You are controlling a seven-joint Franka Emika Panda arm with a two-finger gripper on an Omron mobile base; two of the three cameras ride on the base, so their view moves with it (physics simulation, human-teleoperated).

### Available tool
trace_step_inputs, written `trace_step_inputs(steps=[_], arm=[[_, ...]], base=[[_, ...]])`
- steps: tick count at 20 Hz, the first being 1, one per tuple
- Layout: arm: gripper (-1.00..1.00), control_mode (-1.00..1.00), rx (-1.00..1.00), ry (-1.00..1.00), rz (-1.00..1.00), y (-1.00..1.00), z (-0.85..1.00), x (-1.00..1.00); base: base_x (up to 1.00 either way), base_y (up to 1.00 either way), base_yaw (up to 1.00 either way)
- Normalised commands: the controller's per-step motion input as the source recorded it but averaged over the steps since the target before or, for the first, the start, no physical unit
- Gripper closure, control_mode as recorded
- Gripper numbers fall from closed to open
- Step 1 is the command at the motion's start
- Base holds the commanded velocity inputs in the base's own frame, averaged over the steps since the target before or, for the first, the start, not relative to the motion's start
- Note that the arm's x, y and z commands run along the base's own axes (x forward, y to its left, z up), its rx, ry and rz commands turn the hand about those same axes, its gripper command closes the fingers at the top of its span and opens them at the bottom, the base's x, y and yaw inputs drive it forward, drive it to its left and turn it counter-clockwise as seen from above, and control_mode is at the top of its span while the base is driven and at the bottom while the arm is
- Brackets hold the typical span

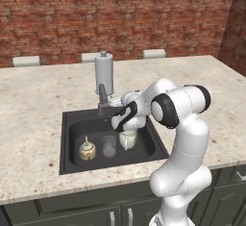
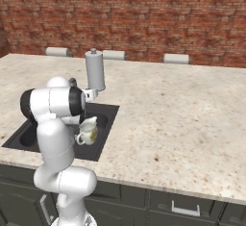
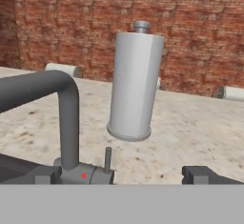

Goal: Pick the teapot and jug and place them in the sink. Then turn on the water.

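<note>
From the left, the round cream-gold flowered teapot [image 1: 87, 150] and a clear glass [image 1: 109, 146] stand in the dark sink [image 1: 69, 124], the cream jug [image 1: 128, 139] just below the gripper [image 1: 121, 120]. From the right, the jug [image 2: 88, 131] shows its red-green picture. The hand view shows fingertips [image 3: 200, 174] spread wide, the grey tap [image 3: 66, 118] between them and a paper roll [image 3: 135, 86] beyond.

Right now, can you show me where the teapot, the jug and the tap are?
teapot [image 1: 87, 150], left base view, its round belly.
jug [image 2: 88, 132], right base view, its flowered belly.
tap [image 3: 68, 118], hand view, its upright pipe.
</note>
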Motion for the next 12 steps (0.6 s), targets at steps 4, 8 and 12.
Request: trace_step_inputs(steps=[4, 8, 12], arm=[[-1.0, -1.0, 0.0, -0.09, 0.0, 0.0, -0.3, 0.09], [-1.0, -1.0, 0.0, -0.07, 0.0, 0.0, -0.28, 0.09], [-1.0, -1.0, 0.0, -0.05, 0.0, 0.0, -0.28, 0.07]], base=[[0.0, 0.0, 0.0], [0.0, 0.0, 0.0], [0.0, 0.0, 0.0]])
